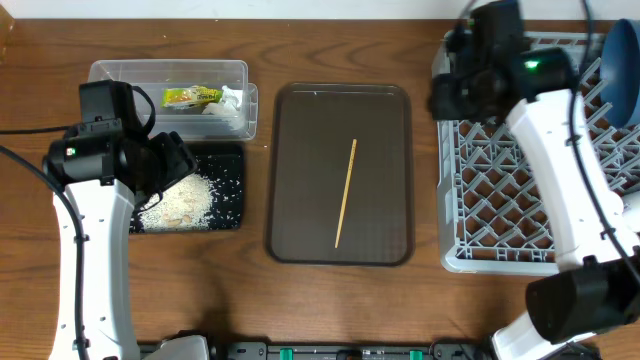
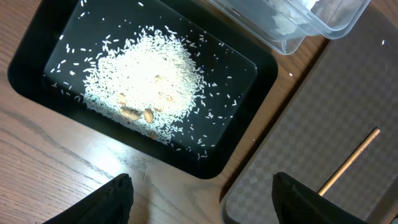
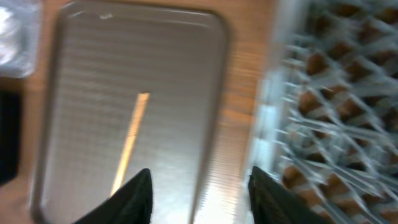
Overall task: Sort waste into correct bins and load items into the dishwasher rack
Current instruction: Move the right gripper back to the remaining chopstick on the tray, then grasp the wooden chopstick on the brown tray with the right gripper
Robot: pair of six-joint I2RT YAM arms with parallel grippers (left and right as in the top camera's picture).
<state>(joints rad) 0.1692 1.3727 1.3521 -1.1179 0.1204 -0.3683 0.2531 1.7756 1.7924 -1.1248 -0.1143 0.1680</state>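
Left gripper (image 2: 202, 205) hangs with its two dark fingers (image 2: 115, 200) spread wide and nothing between them; directly ahead of the tips lies the shallow black tray (image 2: 28, 68), holding a heap of white rice grains (image 2: 146, 74) with loose grains scattered around it and a few brownish bits at the near edge of the heap; beyond the tray, on the far side from the fingers, sits the clear plastic tub (image 1: 110, 72), touching or nearly touching the tray's far rim; inside it lie the yellow-green snack wrapper (image 1: 190, 97) and, to the wrapper's right, the crumpled white tissue (image 1: 228, 108); to the right of this gripper, just beside the black tray, rests the brown serving tray (image 1: 300, 150) with one thin wooden chopstick (image 1: 346, 192) lying on it, slanted slightly off the tray's long axis; right gripper (image 3: 202, 199) is also parted and empty, though its wrist view is blurred; it hovers above the strip of table between the serving tray and the grey dishwasher rack (image 1: 490, 200), with the chopstick off to the left of its fingers and the rack's lattice to their right; behind this arm, at the rack's far right corner, the dark-blue dish (image 1: 622, 65) stands on edge in the rack.
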